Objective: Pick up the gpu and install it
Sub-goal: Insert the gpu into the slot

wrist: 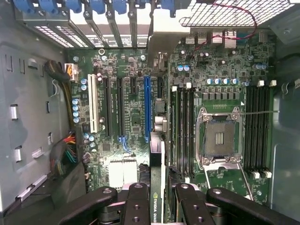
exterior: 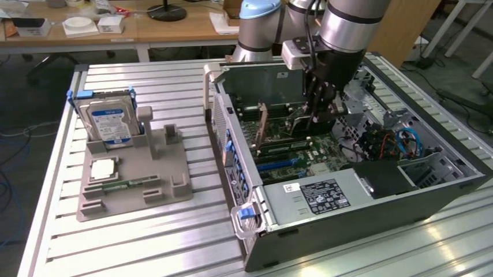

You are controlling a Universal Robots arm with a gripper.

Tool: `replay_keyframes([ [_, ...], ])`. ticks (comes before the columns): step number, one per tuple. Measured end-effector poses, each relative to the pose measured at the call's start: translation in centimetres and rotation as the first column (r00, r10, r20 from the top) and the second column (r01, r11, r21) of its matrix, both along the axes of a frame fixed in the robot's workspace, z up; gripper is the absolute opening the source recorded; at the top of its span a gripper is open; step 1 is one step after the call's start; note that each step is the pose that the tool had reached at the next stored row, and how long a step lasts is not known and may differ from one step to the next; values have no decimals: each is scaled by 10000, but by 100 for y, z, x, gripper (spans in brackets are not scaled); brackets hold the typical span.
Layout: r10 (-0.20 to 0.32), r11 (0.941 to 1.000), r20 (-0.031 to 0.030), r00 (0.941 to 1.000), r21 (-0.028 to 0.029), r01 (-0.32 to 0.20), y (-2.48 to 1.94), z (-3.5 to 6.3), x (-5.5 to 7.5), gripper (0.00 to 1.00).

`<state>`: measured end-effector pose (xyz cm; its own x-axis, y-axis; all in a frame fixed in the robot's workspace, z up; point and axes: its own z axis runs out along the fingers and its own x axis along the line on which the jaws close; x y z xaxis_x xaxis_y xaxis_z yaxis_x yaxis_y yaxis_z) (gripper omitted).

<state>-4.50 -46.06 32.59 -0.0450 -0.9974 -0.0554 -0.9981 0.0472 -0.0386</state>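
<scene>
Exterior view first, from its left: a grey tray (exterior: pixel 131 190) sits on the slatted desk (exterior: pixel 154 242) with a hard drive (exterior: pixel 108 121) standing in it, well apart from the work. To the exterior view's right lies the open computer case (exterior: pixel 347 219), and the arm reaches down into it with the claw (exterior: pixel 317 118) low over the green board. In the wrist view the claw (wrist: pixel 158 193) is closed on the gpu (wrist: pixel 157 204), one black finger (wrist: pixel 137 201) pressed to each flat face, so the card hangs on edge between them with its thin labelled edge facing the camera. Its long axis runs straight away from the claw toward the row of blue clips (wrist: pixel 75 4) at the back of the case, where its silver end bracket (wrist: pixel 164 33) appears to sit near the rear openings. That axis looks parallel to the long blue slot (wrist: pixel 147 103) on the motherboard (wrist: pixel 131 117). The card seems to lie just beside that slot, between it and the memory slots (wrist: pixel 183 126), with the empty processor socket (wrist: pixel 220 138) further over. Judging from this, the card is lined up in direction but not yet seated, and whether it stands directly over the slot I cannot tell.
</scene>
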Motion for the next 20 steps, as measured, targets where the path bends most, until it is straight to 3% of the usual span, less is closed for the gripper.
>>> replay_keyframes([
  [20, -2, 10000, 0, 10000, 4, 2, 0, -37, -61, 25],
])
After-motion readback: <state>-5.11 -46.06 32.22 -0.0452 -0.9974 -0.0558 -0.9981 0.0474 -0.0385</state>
